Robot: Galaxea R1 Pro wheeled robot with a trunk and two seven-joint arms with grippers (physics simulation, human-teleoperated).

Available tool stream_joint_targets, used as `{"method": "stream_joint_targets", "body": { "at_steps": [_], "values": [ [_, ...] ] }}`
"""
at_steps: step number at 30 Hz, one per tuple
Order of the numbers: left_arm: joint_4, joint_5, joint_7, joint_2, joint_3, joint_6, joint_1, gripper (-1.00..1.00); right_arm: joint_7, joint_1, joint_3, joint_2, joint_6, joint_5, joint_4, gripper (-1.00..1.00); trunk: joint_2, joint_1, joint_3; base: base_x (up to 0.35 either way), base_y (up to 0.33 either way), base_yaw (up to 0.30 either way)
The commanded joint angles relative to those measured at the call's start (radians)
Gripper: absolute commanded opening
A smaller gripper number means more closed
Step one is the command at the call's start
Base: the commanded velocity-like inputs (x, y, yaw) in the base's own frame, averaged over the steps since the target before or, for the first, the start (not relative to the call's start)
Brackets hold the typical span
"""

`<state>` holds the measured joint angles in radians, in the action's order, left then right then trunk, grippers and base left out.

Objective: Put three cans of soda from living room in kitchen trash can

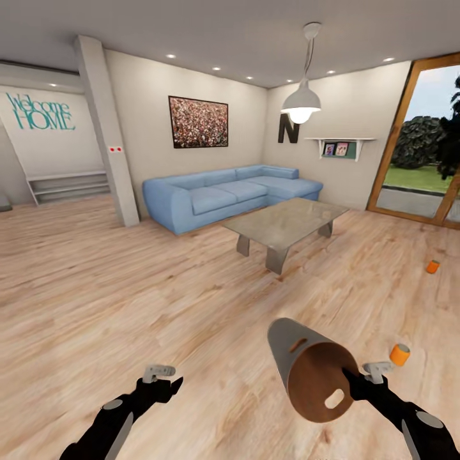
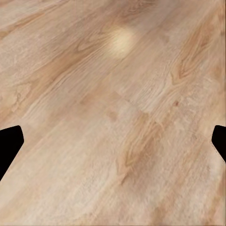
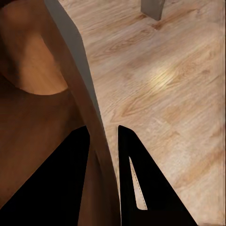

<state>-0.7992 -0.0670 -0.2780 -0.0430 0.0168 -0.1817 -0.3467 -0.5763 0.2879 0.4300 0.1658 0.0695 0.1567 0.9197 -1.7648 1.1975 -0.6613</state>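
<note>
A: Head view?
B: Right gripper carries the trash can tilted, mouth toward us; 2 orange cans lie on the floor.
A: Wrists?
B: Left gripper spread, holding nothing; right fingers pinch the rim, probably for scooping.

Cut off and too small to read

My left gripper shows just two fingertips at the frame's sides; the far orange can, right edge, is a speck.
</note>
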Motion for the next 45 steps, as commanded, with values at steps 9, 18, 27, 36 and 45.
{"method": "stream_joint_targets", "body": {
  "at_steps": [9,18,27,36,45],
  "values": [
    [0.001,0.001,0.005,0.000,-0.009,0.014,0.000,1.00,-0.004,0.000,0.000,-0.001,0.001,-0.011,0.002,-1.00,0.063,-0.035,0.028,0.017,-0.009,-0.252],
    [0.001,0.002,0.006,0.000,-0.012,0.011,0.000,1.00,-0.001,0.000,-0.001,-0.002,0.001,-0.011,0.001,-1.00,0.126,-0.069,0.057,0.001,0.000,-0.252],
    [0.001,0.001,0.007,0.000,-0.012,0.011,0.000,1.00,-0.002,0.000,-0.002,-0.001,0.046,-0.011,0.001,-1.00,0.189,-0.104,0.085,0.000,0.000,-0.252],
    [0.002,0.002,0.007,0.000,-0.012,0.014,0.000,1.00,-0.002,0.000,-0.001,-0.001,0.062,-0.012,0.002,-1.00,0.252,-0.138,0.113,0.000,0.000,-0.252],
    [0.002,0.003,0.007,0.001,-0.012,0.016,0.000,1.00,-0.003,0.000,-0.001,-0.002,0.061,-0.011,0.002,-1.00,0.315,-0.173,0.141,0.000,0.000,-0.252]
  ]
}}
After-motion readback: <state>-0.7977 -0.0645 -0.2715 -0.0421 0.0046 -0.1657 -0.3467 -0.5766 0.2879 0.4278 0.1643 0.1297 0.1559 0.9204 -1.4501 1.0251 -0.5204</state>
